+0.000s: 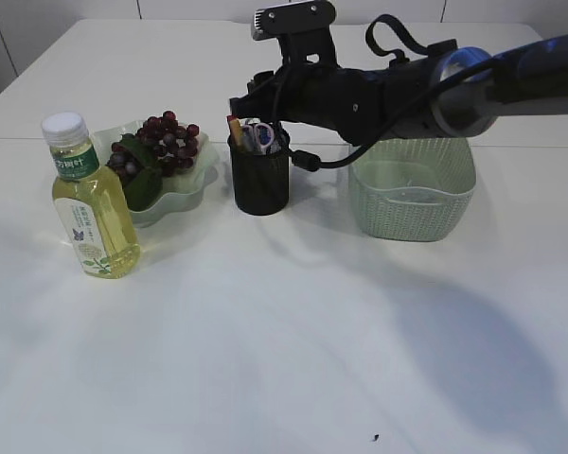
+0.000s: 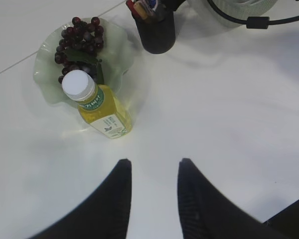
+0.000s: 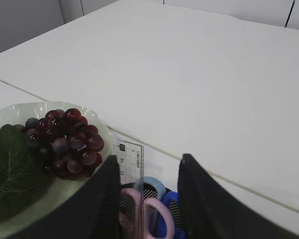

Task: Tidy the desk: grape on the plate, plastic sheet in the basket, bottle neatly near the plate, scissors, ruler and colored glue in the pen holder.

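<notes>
A lab-like test bench: a bare white table against plain white wall panels, with staged props.

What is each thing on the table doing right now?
Grapes: on the plate.
Bottle: upright, capped, beside the plate.
Pen holder: upright, holding ruler and scissors.
Basket: upright; contents unclear.
Left gripper: open, empty.
Right gripper: open around the ruler, over the holder.
</notes>
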Motion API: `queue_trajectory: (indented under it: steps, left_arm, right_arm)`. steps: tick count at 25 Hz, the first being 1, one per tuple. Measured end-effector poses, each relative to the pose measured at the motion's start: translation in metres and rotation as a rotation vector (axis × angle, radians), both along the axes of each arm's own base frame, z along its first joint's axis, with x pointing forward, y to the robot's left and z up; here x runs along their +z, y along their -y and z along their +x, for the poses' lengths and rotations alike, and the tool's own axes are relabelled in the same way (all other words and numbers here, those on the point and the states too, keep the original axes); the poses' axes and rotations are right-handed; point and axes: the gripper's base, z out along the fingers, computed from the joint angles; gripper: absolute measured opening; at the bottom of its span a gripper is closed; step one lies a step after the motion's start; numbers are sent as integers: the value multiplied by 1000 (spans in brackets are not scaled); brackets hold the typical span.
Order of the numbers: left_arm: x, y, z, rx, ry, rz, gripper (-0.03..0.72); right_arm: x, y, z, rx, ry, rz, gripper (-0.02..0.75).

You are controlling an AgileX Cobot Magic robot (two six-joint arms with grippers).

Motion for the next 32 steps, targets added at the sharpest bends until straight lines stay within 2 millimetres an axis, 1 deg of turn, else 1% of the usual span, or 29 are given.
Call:
queue_trajectory:
  steps: [3,6,8,13,15,17,18,21,22,24,27,28,30,32]
  left_arm:
    - [0,0,0,0,0,0,235]
    - [0,0,0,0,0,0,236]
    - [0,0,0,0,0,0,236]
    - [0,0,0,0,0,0,239]
    - [0,0,0,0,0,0,239]
    - [0,0,0,0,0,0,239]
    - [0,0,0,5,0,-6,239]
    - [0,-1,1,25,3,-15,250]
    - [1,0,1,33,5,-22,266]
    - [1,0,2,44,11,-36,325]
    - [3,1,2,39,25,-62,434]
    - [4,1,1,37,25,-79,455]
    - [4,4,-1,29,7,-120,477]
    - [5,7,-4,13,-17,-160,481]
  right_arm:
    - [-1,-1,0,7,-29,-11,325]
    - [5,0,-2,14,-53,-19,326]
    - [13,0,-5,20,-62,-20,326]
    - [45,5,-21,50,-137,-45,326]
    - [58,8,-31,70,-201,-70,326]
    - [76,12,-46,92,-264,-87,326]
    - [84,14,-54,106,-307,-98,326]
    - [116,24,-83,147,-399,-131,326]
    - [123,28,-92,158,-429,-145,326]
    - [144,35,-111,178,-457,-158,338]
    - [166,45,-135,195,-498,-151,422]
    - [172,47,-141,200,-510,-149,458]
    - [180,50,-151,214,-533,-141,500]
    - [183,52,-157,227,-557,-142,513]
